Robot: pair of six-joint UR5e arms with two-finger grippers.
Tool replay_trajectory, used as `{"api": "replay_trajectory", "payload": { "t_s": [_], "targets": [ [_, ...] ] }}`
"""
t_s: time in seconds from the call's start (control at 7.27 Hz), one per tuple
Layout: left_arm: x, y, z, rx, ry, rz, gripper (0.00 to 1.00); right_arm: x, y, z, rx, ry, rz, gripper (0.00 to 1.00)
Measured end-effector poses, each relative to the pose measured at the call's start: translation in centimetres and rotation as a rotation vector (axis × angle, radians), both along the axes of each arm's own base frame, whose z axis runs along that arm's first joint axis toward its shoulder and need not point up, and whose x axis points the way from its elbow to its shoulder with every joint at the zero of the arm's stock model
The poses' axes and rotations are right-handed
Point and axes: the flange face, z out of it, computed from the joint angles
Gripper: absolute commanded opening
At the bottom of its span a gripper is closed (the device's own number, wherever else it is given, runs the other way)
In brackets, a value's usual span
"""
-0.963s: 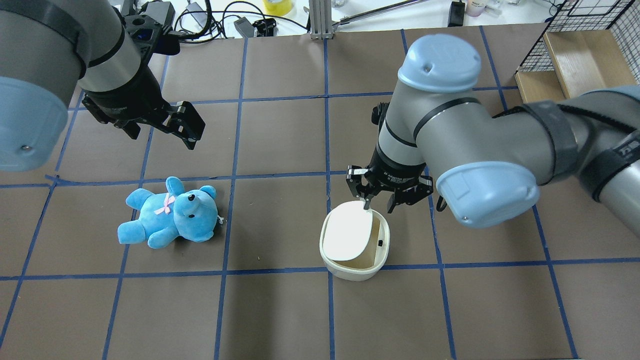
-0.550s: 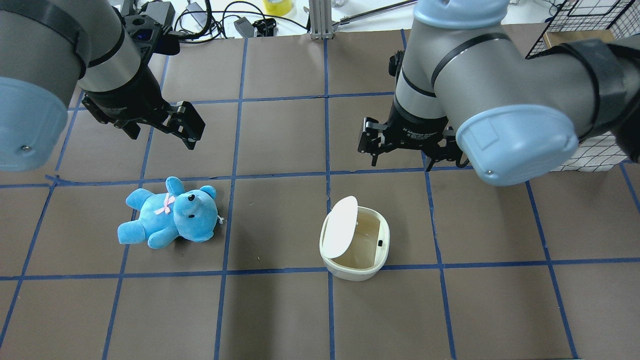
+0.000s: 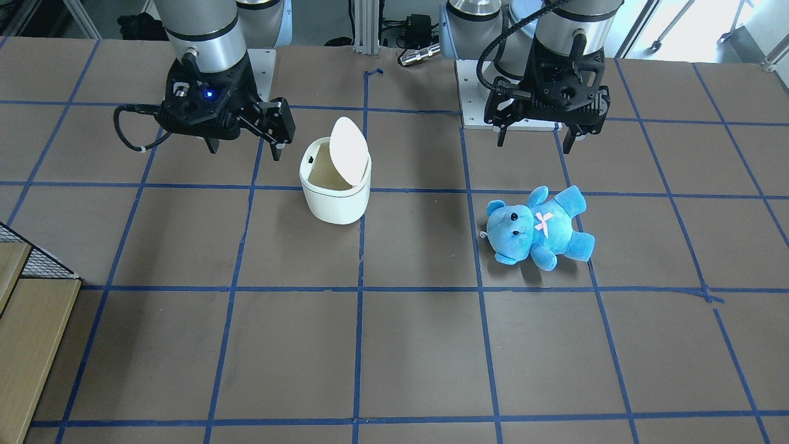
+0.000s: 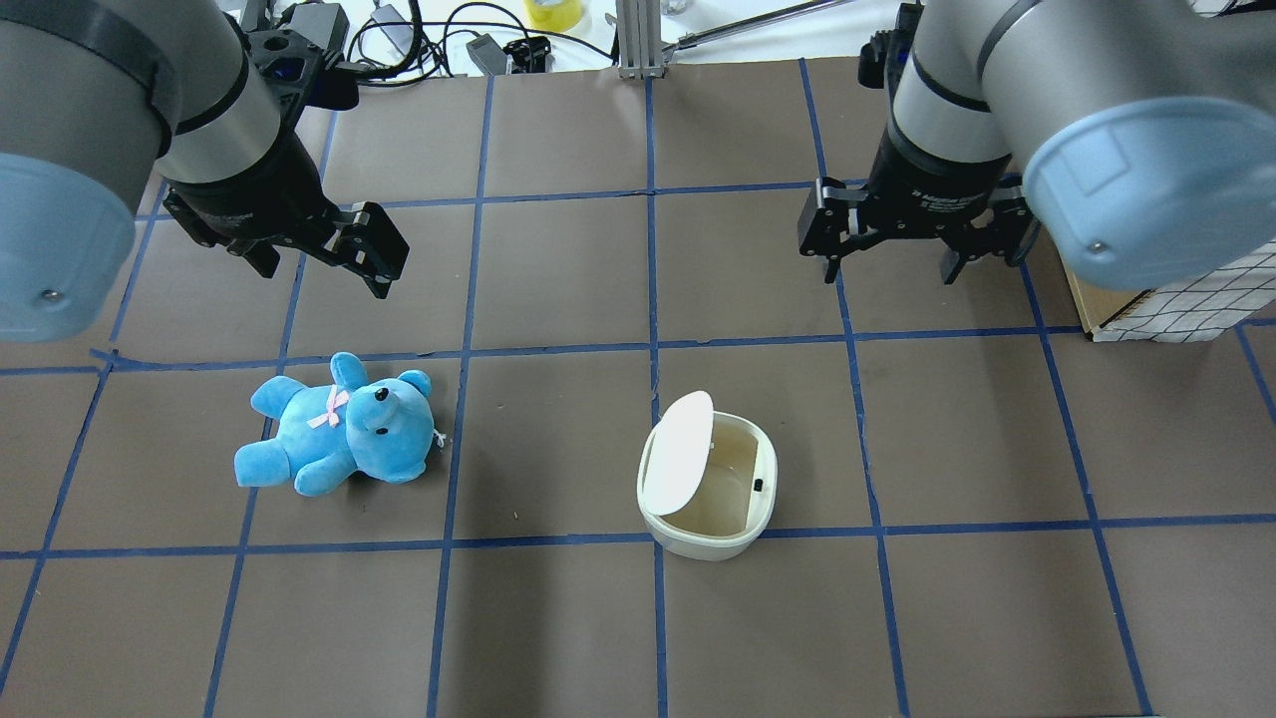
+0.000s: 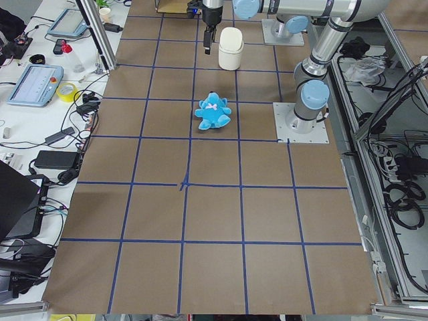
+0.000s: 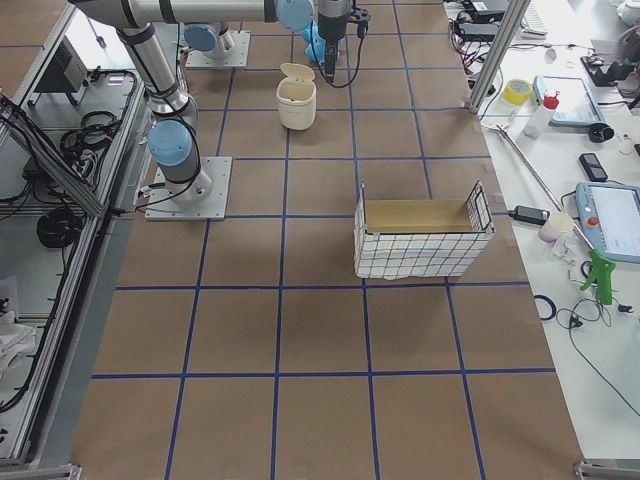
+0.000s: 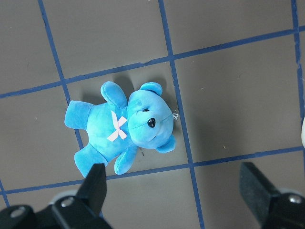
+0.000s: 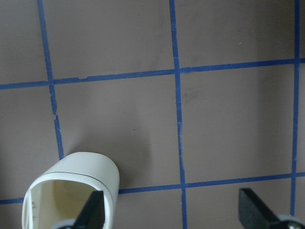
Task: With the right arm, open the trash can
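Brown paper with a blue tape grid covers the worktop. Right of centre in the overhead view stands the trash can, and its swing lid is tipped up on edge so the pale inside shows. The right tool hangs in the upper right of that view, well apart from the can, with its fingers spread and nothing between them. The left tool, also spread and empty, hovers at the upper left above the blue teddy bear.

Judging by the raised lid, the opening itself looks done, so the step in hand is clearing away cleanly. A swing lid balanced like this could drop back at a nudge. Doing it well means keeping the right tool high and off to the side, never passing over the rim, and checking in the front-facing view that the lid rests steady.
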Motion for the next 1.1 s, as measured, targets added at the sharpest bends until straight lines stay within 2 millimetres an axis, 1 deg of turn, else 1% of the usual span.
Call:
{"api": "replay_trajectory", "payload": {
  "t_s": [0.14,0.28,0.41,0.55,0.69,1.1],
  "targets": [
    [0.0,0.0,0.0,0.000,0.000,0.000,1.00,-2.9,-0.6,1.1,0.018,-0.001,0.013,1.00],
    [0.0,0.0,0.0,0.000,0.000,0.000,1.00,-5.3,-1.0,2.1,0.031,-0.005,0.014,1.00],
    [0.0,0.0,0.0,0.000,0.000,0.000,1.00,-6.7,-1.1,2.7,0.036,-0.007,0.006,1.00],
    [0.0,0.0,0.0,0.000,0.000,0.000,1.00,-7.3,-1.1,3.1,0.033,-0.007,-0.002,1.00],
    [0.0,0.0,0.0,0.000,0.000,0.000,1.00,-7.4,-1.0,3.5,0.028,-0.002,-0.010,1.00],
    [0.0,0.0,0.0,0.000,0.000,0.000,1.00,-7.0,-0.8,3.9,0.017,0.009,-0.055,1.00]
  ]
}}
